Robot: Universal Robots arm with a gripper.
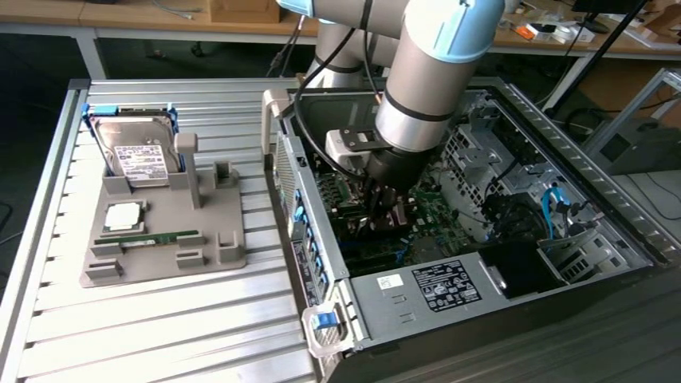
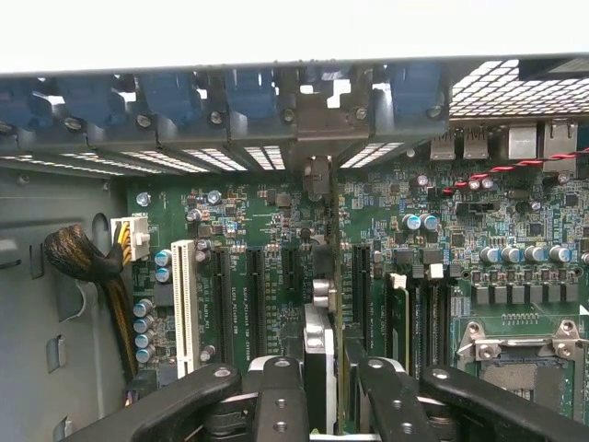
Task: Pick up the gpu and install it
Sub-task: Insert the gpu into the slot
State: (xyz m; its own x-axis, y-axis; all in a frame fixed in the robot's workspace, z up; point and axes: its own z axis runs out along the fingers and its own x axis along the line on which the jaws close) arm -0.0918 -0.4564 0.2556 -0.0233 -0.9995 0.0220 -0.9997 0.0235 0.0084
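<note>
Open computer case (image 1: 426, 307) on a slatted metal table (image 1: 159, 335), with the arm reaching down into it. Beside the case, to the exterior view's left, a grey holder (image 1: 229, 223) carries a hard drive (image 1: 133, 152), a square chip (image 1: 123, 214) and a green memory stick (image 1: 149, 237). Inside the case: green motherboard (image 2: 525, 304), black slots in rows, one white slot (image 2: 182, 304), a braided cable bundle (image 2: 83, 258) by the wall, blue clips (image 2: 248, 92) along the rear edge. Cluttered benches (image 1: 139, 20) behind. Hand (image 2: 324, 373) clamped on the graphics card (image 2: 317, 336), which stands edge-on over the slots between the fingers (image 2: 276, 396); seated or not, cannot tell.
</note>
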